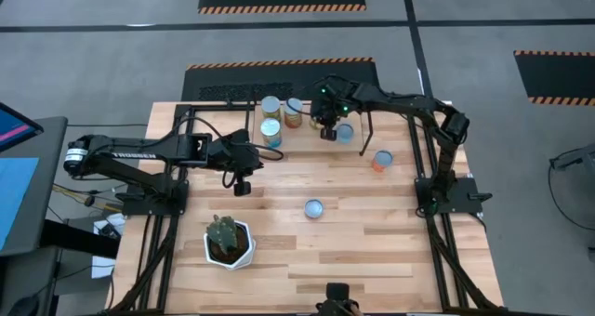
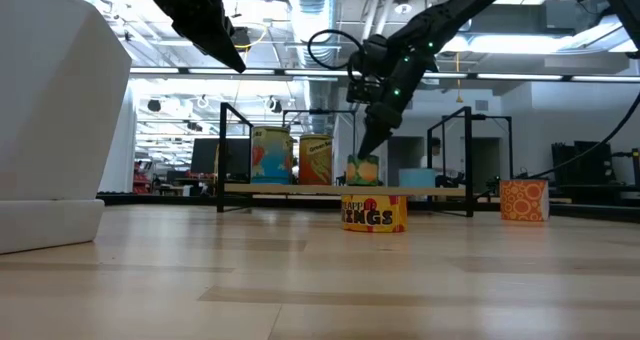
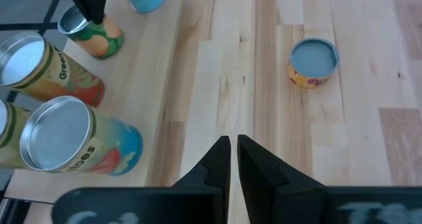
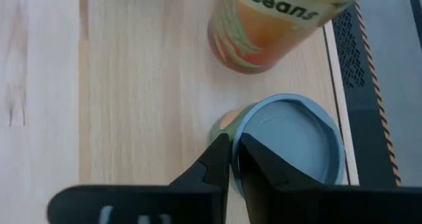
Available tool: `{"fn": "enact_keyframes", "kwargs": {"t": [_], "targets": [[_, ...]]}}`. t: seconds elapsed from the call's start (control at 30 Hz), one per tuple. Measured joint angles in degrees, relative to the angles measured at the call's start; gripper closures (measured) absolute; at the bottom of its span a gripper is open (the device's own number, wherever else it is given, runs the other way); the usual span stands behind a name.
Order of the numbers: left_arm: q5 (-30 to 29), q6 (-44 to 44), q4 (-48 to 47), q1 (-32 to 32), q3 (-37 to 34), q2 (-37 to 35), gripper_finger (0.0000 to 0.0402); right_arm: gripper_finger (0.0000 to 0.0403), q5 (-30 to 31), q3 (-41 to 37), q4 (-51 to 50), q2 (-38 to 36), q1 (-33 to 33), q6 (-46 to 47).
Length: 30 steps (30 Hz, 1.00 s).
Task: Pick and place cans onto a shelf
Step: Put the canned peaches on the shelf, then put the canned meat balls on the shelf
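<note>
right wrist view: can just under right end effector, on shelf.

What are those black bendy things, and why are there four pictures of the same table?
They are two robot arms, each ending in a pincer. One picture looks down from above, one looks across the tabletop, two come from wrist cameras. Several cans stand on the little shelf; a yellow can and an orange can wait on the table, near a potted cactus. The right pincer is slightly open at a green can's rim on the shelf. The left pincer hangs closed, holding nothing.
</note>
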Motion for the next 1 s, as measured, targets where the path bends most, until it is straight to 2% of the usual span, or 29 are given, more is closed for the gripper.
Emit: {"fn": "enact_keyframes", "kwargs": {"t": [0.4, 0.57, 0.8, 1.0], "targets": [[0.0, -0.8, 0.0, 0.0, 0.0, 0.0, 0.0383, 0.0321, 0.1, 0.0, 0.8, 0.0, 0.4, -0.3], [0.0, -0.8, 0.0, 0.0, 0.0, 0.0, 0.0383, 0.0305, 4.4, 2.3, -2.9, -0.6, 1.0, -0.1], [0.0, -0.8, 0.0, 0.0, 0.0, 0.0, 0.0383, 0.0301, 4.1, 11.9, -23.6, -4.9, 5.7, 4.5], [0.0, -0.8, 0.0, 0.0, 0.0, 0.0, 0.0383, 0.0301, 3.8, 13.0, -46.4, -12.9, 13.4, 14.5]]}}
